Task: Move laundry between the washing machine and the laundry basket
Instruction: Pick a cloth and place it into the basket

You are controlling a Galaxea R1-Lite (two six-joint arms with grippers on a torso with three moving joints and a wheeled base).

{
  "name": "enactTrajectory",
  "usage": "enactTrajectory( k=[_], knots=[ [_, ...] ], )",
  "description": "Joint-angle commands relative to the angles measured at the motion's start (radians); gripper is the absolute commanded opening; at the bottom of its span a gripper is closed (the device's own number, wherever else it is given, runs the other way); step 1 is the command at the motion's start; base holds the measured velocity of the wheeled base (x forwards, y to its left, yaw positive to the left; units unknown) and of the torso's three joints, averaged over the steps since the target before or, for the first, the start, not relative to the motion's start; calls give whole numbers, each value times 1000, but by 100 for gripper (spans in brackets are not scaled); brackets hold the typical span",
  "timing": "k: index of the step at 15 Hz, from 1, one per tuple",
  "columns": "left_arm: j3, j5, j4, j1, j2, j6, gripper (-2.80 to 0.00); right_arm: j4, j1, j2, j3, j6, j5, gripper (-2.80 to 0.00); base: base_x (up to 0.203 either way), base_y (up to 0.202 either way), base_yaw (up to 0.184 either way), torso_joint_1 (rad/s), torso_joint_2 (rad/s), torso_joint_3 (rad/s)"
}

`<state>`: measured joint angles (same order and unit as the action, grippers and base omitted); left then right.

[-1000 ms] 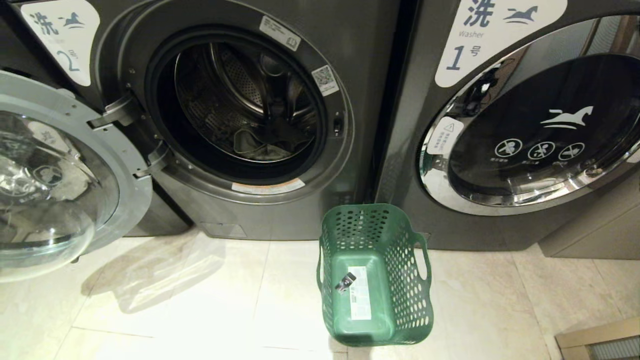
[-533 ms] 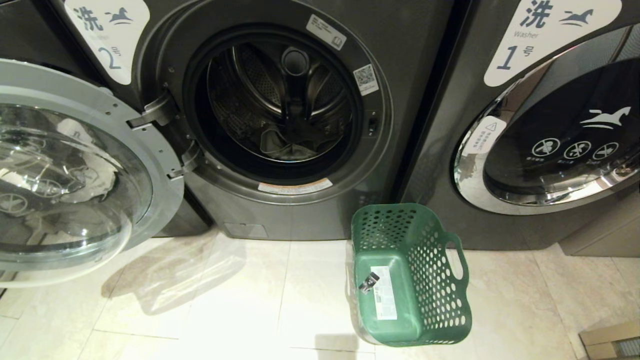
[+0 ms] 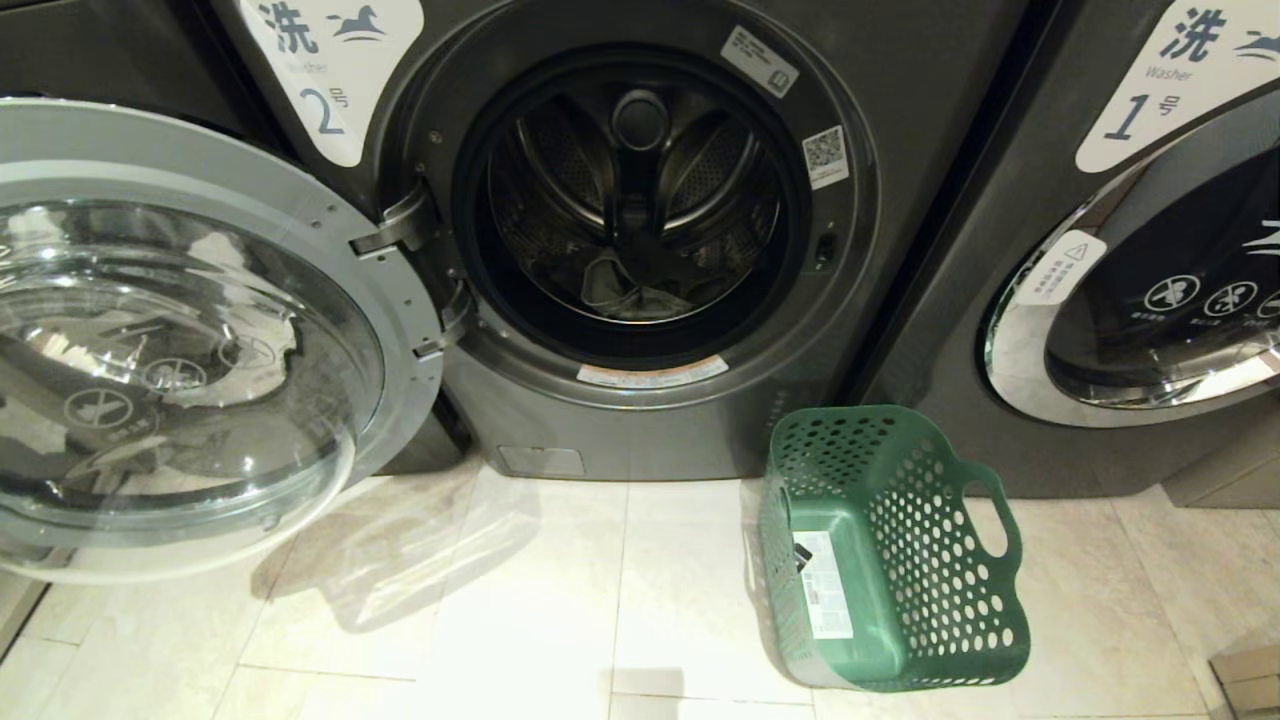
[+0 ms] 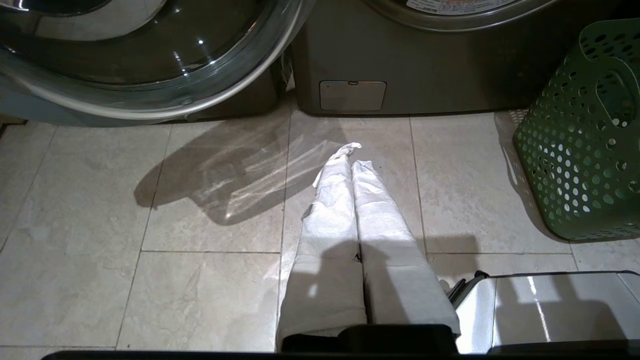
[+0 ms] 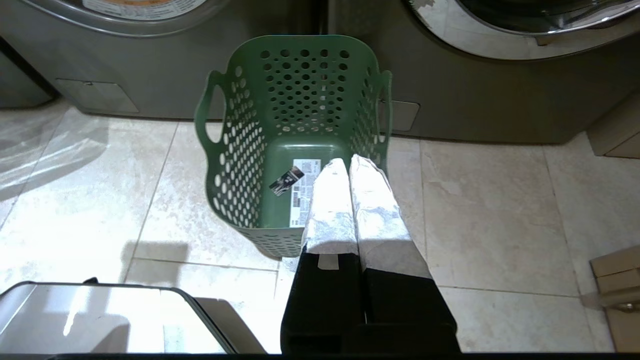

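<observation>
Laundry (image 3: 625, 290) is sitting in the drum of the washing machine (image 3: 640, 420), top centre, door wide open. Laundry basket (image 3: 900, 560) sits lower right. Left gripper (image 4: 352, 162) and right gripper (image 5: 348, 162) are both pinched closed, holding nothing.

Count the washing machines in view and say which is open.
2. The dark grey front-loader washing machine labelled 2 stands left, door open; the matching closed machine labelled 1 stands right. More may lie outside the frame.
</observation>
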<state>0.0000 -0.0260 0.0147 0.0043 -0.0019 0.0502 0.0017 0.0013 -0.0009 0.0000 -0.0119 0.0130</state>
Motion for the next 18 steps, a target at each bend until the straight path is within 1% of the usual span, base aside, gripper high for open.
enactTrajectory(
  k=[1, 7, 9, 18],
  knots=[
    [2, 0, 1, 0, -1, 0, -280, 0, 0, 1, 0, 0, 1, -280, 0, 194, -3, 6, 2, 6],
    [2, 0, -1, 0, -1, 0, -280, 0, 0, -1, 0, 0, 2, -280, 0, 195, -1, 1, 1, 3],
    [2, 3, 1, 0, 0, 0, -280, 0, 0, -1, 0, 0, 1, -280, 0, 142, -2, 2, 2, 4],
    [2, 6, 1, 0, 0, 8, -280, 0, 0, 1, 0, 0, 1, -280, 0, 0, 0, 0, 0, 0]
  ],
)
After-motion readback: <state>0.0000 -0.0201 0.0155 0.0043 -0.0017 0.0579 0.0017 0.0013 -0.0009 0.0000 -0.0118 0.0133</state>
